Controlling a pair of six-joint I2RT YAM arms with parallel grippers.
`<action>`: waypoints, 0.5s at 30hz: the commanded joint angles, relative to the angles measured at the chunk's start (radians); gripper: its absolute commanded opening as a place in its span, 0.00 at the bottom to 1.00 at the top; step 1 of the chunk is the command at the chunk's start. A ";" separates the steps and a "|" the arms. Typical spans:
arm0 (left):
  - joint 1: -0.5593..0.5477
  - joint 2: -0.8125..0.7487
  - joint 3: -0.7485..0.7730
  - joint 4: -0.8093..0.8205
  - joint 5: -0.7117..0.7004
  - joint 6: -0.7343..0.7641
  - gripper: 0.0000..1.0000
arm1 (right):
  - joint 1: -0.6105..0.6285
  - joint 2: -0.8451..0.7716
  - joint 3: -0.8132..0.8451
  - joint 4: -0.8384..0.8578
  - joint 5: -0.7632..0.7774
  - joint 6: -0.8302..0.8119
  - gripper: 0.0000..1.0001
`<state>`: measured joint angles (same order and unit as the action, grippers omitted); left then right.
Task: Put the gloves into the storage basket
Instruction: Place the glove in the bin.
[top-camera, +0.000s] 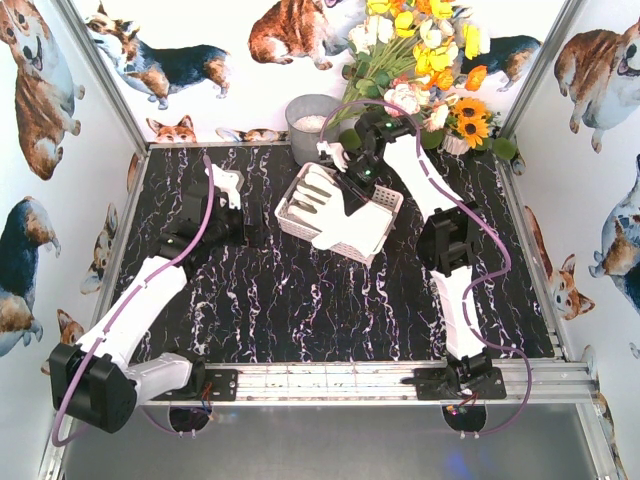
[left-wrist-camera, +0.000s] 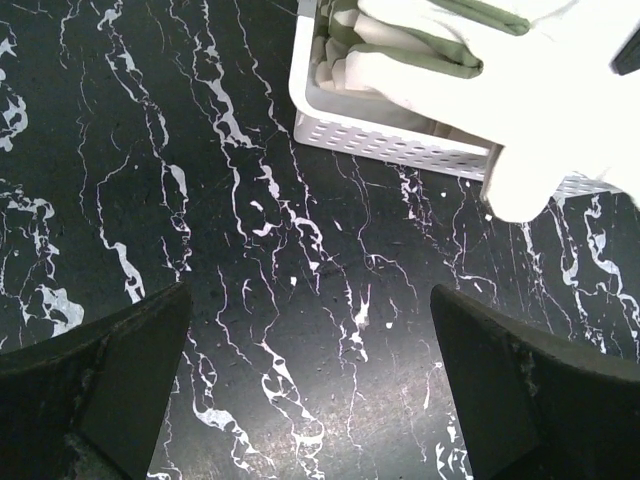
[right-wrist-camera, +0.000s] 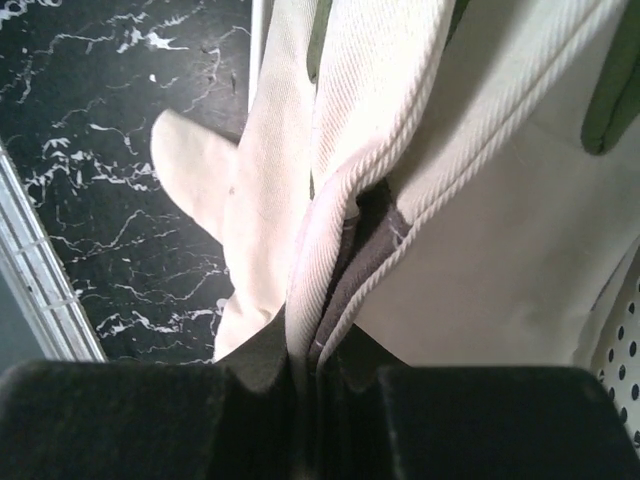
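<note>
Above a black, white-veined marble-look desk (top-camera: 300, 310), the right gripper (top-camera: 352, 182) is clamped on the beige cuff of a cream work glove (top-camera: 350, 228). The wrist view shows the ribbed hem pinched tight between the dark fingers. The glove lies almost wholly over and in the white slotted storage basket (top-camera: 388, 205), which sits toward 12 o'clock from the desk's middle. Only its thumb spills over the rim on the basket's 6 o'clock side. More gloves (top-camera: 312, 195) are piled inside. We judge the step in hand to be the drop. To do it well, we would carry the cuff toward 11 o'clock until the whole glove is inside the lattice walls. We would then lower it onto the pile before letting go, since limp fabric draped over a low rim is likely to slide out. The left gripper (top-camera: 243, 222) waits at the basket's 9 o'clock, spread wide with nothing in it, over bare desk. At the far edge are a grey metal bucket (top-camera: 310, 128) at 12 o'clock and a spray of yellow and orange artificial flowers (top-camera: 420, 50) at 1 o'clock. White walls printed with corgis (top-camera: 40, 90) enclose the cell.
</note>
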<state>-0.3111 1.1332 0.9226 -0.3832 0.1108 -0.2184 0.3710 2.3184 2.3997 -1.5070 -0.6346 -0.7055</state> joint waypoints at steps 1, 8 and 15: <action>0.021 0.009 -0.016 0.043 0.020 0.019 1.00 | 0.000 0.035 0.056 0.056 0.040 -0.031 0.00; 0.033 0.019 -0.027 0.048 0.026 0.025 1.00 | 0.000 0.078 0.070 0.112 0.109 -0.039 0.00; 0.038 0.032 -0.025 0.050 0.034 0.027 1.00 | 0.000 0.099 0.070 0.162 0.198 -0.034 0.00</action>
<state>-0.2893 1.1519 0.9024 -0.3611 0.1272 -0.2039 0.3710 2.3966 2.4165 -1.4158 -0.4969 -0.7170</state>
